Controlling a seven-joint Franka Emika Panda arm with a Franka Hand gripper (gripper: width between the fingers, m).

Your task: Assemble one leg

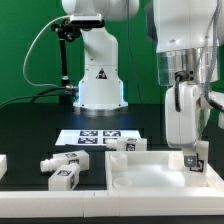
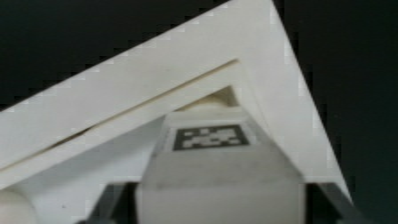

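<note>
Leg (image 2: pixel 210 150) deep in panel (image 2: pixel 107 110) corner

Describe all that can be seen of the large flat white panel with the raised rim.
The large flat white panel looks like smooth plastic, with a raised rim around a shallow recess. It lies flat on the black table, near the exterior view's right. The gripper holds a tagged leg over one corner of it; whether they touch cannot be told.

Under the hand (image 1: pixel 190 160), the leg (image 2: pixel 210 170) is white with a black-and-white checkered tag. The panel (image 1: pixel 150 170) around it is plain white; the surface (image 1: pixel 30 135) is black.
</note>
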